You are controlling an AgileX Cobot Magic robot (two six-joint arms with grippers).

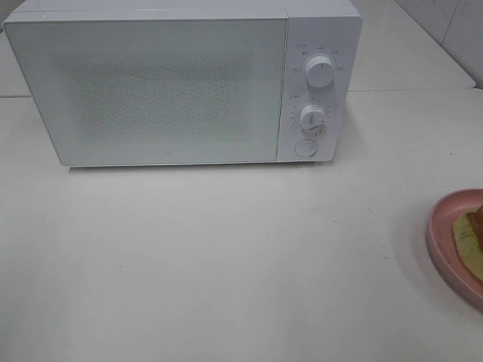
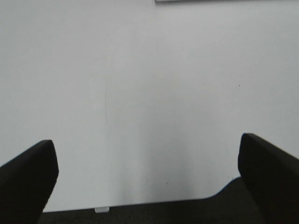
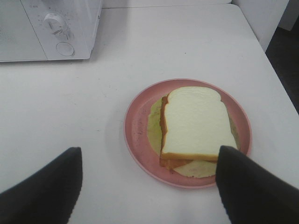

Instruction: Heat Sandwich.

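Sandwich heating has not started, judging by how things lie: the microwave door is shut and the food sits well apart from it.

Taking the microwave (image 1: 181, 83) as landmark, it is the biggest thing here, a white box with smooth, faintly glossy walls and a flat door whose window is a fine speckled mesh. It stands at the back of the desk (image 1: 226, 264), door facing the arms, probably so the door can be reached from the front. Its control panel holds two round ribbed knobs, upper (image 1: 320, 71) and lower (image 1: 312, 118), and a flat round button (image 1: 305, 148) beneath them.

The desk is a plain, matte white surface with faint scuffs.

The plate (image 3: 138, 126) is round, pink and shallow-rimmed, lying in front of the microwave and off toward its control-panel side, likely so the right arm can take it. On it rests the sandwich (image 3: 196, 121): a soft, square white slice with an arched top and orange-brown crust, over a pale green layer spreading past the bread.

The right tool (image 3: 147, 186) hangs above the desk just short of the plate, its dark fingers spread wide and holding nothing. The left tool (image 2: 149, 175) is likewise spread wide and empty, over bare desk in front of the microwave.
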